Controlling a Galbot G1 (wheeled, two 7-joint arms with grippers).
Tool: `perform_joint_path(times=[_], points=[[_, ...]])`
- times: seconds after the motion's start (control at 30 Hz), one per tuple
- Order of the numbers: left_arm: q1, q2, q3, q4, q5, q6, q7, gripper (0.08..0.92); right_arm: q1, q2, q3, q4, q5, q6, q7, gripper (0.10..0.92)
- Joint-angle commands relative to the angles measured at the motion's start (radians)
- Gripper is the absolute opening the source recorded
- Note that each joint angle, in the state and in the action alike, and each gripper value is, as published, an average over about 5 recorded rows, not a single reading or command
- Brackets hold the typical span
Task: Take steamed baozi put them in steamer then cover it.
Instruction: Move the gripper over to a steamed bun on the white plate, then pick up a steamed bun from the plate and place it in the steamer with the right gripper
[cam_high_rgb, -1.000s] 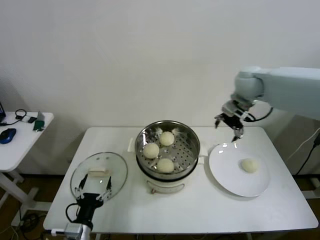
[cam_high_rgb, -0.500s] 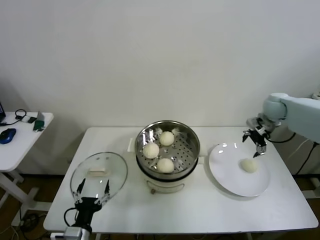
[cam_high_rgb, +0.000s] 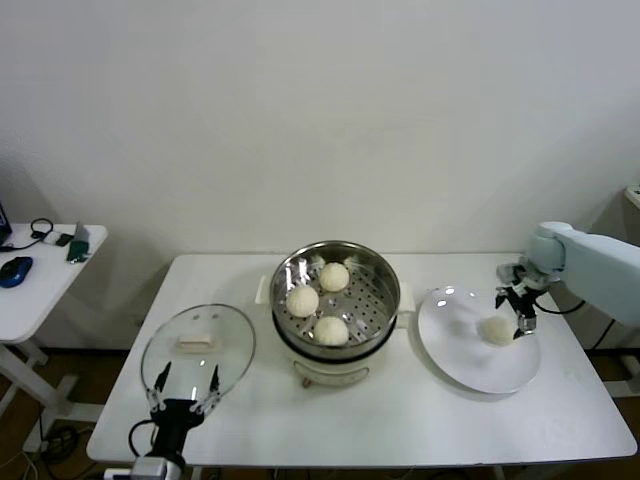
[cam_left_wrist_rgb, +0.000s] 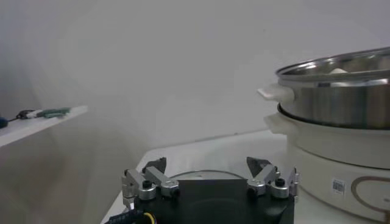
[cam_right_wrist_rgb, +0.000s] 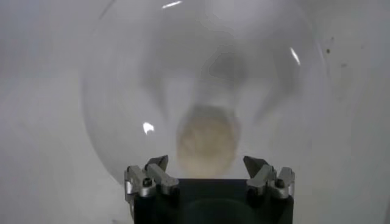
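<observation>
The steel steamer (cam_high_rgb: 367, 301) on its white pot base holds three cream baozi (cam_high_rgb: 331, 330). A fourth baozi (cam_high_rgb: 497, 331) lies on the white plate (cam_high_rgb: 470, 368) at the right. My right gripper (cam_high_rgb: 517, 309) hangs open just above and to the right of that baozi. In the right wrist view the baozi (cam_right_wrist_rgb: 206, 143) sits between and ahead of the open gripper (cam_right_wrist_rgb: 206, 163). The glass cover (cam_high_rgb: 198, 345) lies flat on the table left of the steamer. My left gripper (cam_high_rgb: 185, 388) stands open at the cover's near edge, holding nothing.
The left wrist view shows the steamer (cam_left_wrist_rgb: 341, 91) and pot base (cam_left_wrist_rgb: 341, 152) to one side, and the cover's rim (cam_left_wrist_rgb: 204, 175) just ahead of the left gripper (cam_left_wrist_rgb: 206, 165). A side table (cam_high_rgb: 40, 275) with small items stands to the far left.
My right gripper has swung right and come down to just over the baozi on the plate. My left gripper has drawn back a little toward the table's front edge.
</observation>
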Motion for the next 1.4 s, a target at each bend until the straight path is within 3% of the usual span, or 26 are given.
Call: perform_joint_path(times=[0.03,0.6,0.83,1.07,1.2,1.4], points=[[0.002,0.001,0.001,0.0,0.003,0.0,0.0,0.823,-0.114,0.024,0.117,-0.102,-0.052,0.011,0.053,0.82],[0.01,0.003,0.01,-0.013,0.006,0.0,-0.002,0.823,-0.047,-0.005,0.094,-0.014,0.003,-0.009,0.049,0.65],[0.006,0.007,0.013,-0.018,0.007,0.003,-0.001,0.823,0.388,-0.039,-0.233,0.239,0.262,-0.058,-0.003,0.645],[-0.004,0.012,0.028,-0.018,0.004,0.004,0.0,0.823,0.834,0.04,-0.423,0.528,0.551,-0.141,-0.044,0.645],[-0.01,0.013,0.036,-0.021,0.003,0.005,0.002,0.823,0.907,0.117,-0.395,0.634,0.676,-0.201,-0.03,0.645],[-0.007,0.019,0.038,-0.027,-0.006,0.004,0.002,0.823,0.819,0.199,-0.343,0.754,0.686,-0.277,0.04,0.645]])
